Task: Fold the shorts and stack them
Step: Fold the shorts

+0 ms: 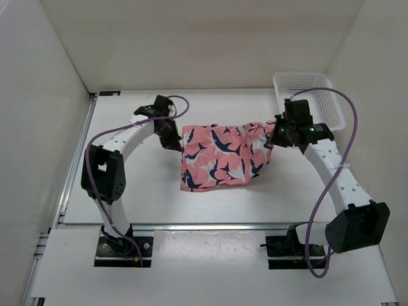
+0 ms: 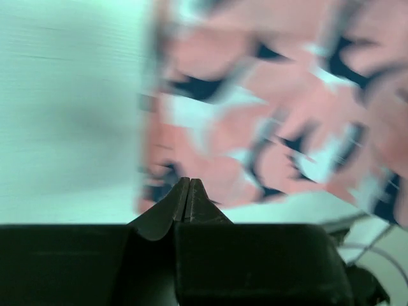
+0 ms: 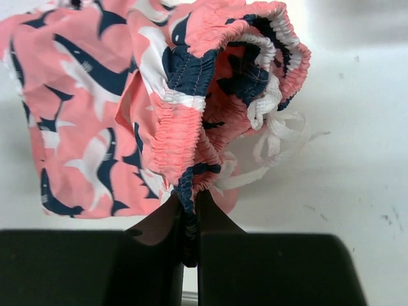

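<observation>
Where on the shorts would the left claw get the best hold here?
Probably the top left corner of the shorts, approached from the left. That edge faces the left claw, while the right claw pinches the bunched elastic waistband at the opposite end.

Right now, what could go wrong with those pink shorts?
The right gripper pinches only a bunched bit of waistband on the shorts, so the cloth might slip out. The left gripper looks shut at the cloth's edge, but its blurred view shows no sure hold; that side could drop. The loose white drawstring might snag during folding.
</observation>
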You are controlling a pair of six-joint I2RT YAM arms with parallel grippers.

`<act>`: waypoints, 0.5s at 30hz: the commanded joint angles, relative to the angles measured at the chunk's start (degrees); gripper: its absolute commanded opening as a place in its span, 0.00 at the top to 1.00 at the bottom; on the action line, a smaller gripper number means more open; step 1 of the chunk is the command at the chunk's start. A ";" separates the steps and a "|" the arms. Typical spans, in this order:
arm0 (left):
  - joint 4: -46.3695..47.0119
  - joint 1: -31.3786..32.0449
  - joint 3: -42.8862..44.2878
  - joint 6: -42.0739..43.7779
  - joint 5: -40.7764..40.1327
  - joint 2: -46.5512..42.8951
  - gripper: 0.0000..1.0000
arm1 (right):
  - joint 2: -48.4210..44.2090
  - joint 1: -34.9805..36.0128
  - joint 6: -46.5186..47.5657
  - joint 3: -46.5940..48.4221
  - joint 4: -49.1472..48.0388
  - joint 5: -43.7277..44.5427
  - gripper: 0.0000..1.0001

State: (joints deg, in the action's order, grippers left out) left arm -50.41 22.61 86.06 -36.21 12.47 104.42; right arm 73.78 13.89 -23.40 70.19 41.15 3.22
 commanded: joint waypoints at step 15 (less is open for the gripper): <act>1.63 -4.59 -1.60 3.77 0.01 13.52 0.90 | 22.28 23.45 2.13 26.57 5.96 11.98 1.00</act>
State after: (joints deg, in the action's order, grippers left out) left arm -50.09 18.44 82.89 -33.76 11.20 117.45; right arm 94.00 34.35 -21.58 92.84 45.60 11.90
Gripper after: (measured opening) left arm 0.108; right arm 0.060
